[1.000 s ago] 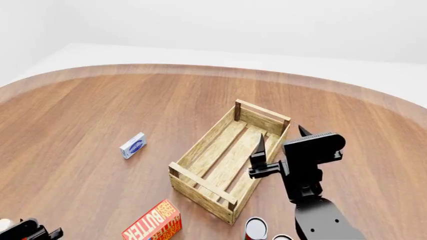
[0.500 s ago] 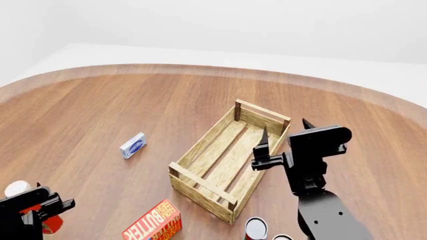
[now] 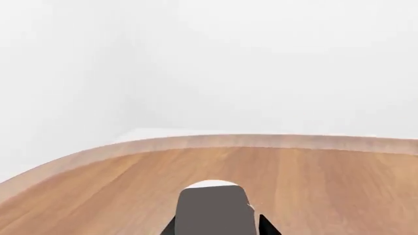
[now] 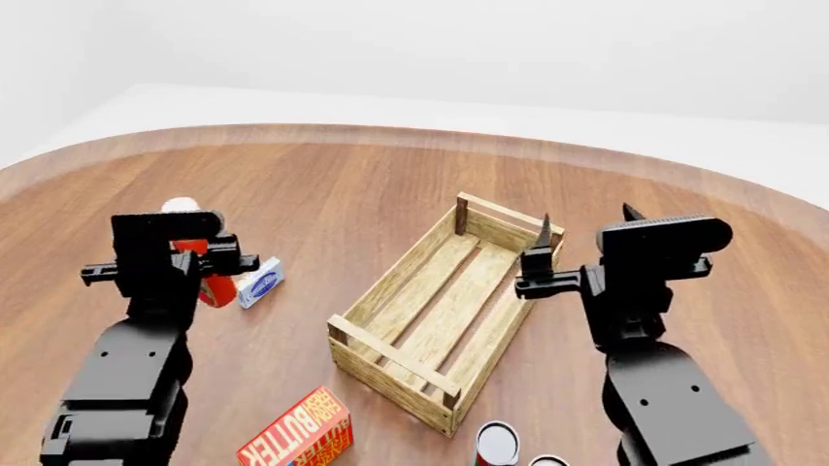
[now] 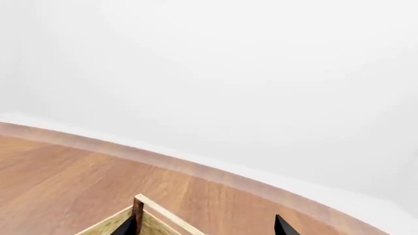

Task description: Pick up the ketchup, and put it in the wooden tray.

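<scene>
— Ketchup [image 4: 208, 267] first: where is it, and what has it?

— My left gripper [image 4: 194, 260] is clamped on it. In the head view the bottle stands roughly upright between my fingers, white cap above the wrist housing, orange-red body showing below. It hangs over the table [image 4: 324, 194], well left of the wooden tray [image 4: 441, 311] and just beside a small blue-and-white box [image 4: 258, 282]. I judge it lifted clear, though the arm hides its base.

— How do you expect it to handle?

— Light, I'd guess, and a little soft: a plastic squeeze bottle gives under pressure, and its smooth wall may slip. Mid-body is the sensible place to hold it, below the cap, firm but not crushing. Being tall and slim, it could tip when set down on the slats.

— And your arms?

— The left reaches forward from low in the head view, wrist level, camera looking out across the table; its own view shows only a grey block and a sliver of white cap [image 3: 210, 184]. My right gripper [image 4: 583, 233] hovers beside the tray's far right corner, jaws apart, holding nothing.

— Anything else nearby?

— A butter box [image 4: 301, 431] and a can [image 4: 496, 444] near me.
</scene>
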Controlling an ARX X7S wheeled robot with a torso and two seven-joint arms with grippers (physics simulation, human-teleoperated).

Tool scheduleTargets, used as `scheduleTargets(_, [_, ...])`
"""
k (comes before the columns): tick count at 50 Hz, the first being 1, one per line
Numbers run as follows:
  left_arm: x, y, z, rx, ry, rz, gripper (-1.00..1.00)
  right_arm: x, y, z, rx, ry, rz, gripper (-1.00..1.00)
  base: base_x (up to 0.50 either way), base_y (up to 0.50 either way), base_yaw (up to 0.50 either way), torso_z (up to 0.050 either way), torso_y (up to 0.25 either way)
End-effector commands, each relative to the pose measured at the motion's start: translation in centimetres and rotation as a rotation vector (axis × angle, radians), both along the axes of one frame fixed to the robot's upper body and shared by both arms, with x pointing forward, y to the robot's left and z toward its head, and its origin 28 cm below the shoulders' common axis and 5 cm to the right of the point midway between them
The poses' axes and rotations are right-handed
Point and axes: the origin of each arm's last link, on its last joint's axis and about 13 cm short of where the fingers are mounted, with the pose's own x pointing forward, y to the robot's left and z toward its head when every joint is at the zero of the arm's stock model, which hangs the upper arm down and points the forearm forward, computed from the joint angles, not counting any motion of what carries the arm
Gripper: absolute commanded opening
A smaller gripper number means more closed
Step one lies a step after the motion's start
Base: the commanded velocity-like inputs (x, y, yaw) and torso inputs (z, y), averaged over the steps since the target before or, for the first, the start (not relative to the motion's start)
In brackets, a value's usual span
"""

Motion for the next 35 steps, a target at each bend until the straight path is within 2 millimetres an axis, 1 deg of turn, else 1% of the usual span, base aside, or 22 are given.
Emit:
scheduleTargets(1, [5.8,-3.7,4.1,0.006,-0.021,-0.188,-1.00,0.1,-0.9,0.7,0.009,-0.014,-0.037,1.00,0.00,0.00,0.00,0.000,0.000])
scheduleTargets(5, [8.0,-5.3,4.6,0.014,-0.012,-0.264,-1.00,0.0,-1.5,0.9,0.017,-0.018,-0.061,1.00,0.00,0.00,0.00,0.000,0.003])
scheduleTargets(10, [9.6,-7.3,5.5,0.013,-0.011,-0.364,-1.00,-0.6,-2.3,1.2,0.019,-0.026,-0.089,1.00,0.00,0.00,0.00,0.000,0.000])
scheduleTargets(15, [10.0,-9.2,6.6,-0.007,-0.014,-0.447,-1.00,-1.3,-3.1,1.2,0.024,-0.026,-0.124,1.00,0.00,0.00,0.00,0.000,0.000])
scheduleTargets(19, [10.0,-10.5,7.0,-0.016,-0.013,-0.505,-1.00,-2.1,-3.8,1.2,0.028,-0.024,-0.167,1.00,0.00,0.00,0.00,0.000,0.000])
scheduleTargets(27, [9.6,-13.1,6.9,-0.049,0.014,-0.584,-1.00,-3.8,-4.8,1.2,0.025,-0.021,-0.237,1.00,0.00,0.00,0.00,0.000,0.001])
scheduleTargets(35, [9.0,-14.9,6.4,-0.057,0.036,-0.644,-1.00,-5.3,-5.8,1.3,0.022,-0.020,-0.293,1.00,0.00,0.00,0.00,0.000,0.000])
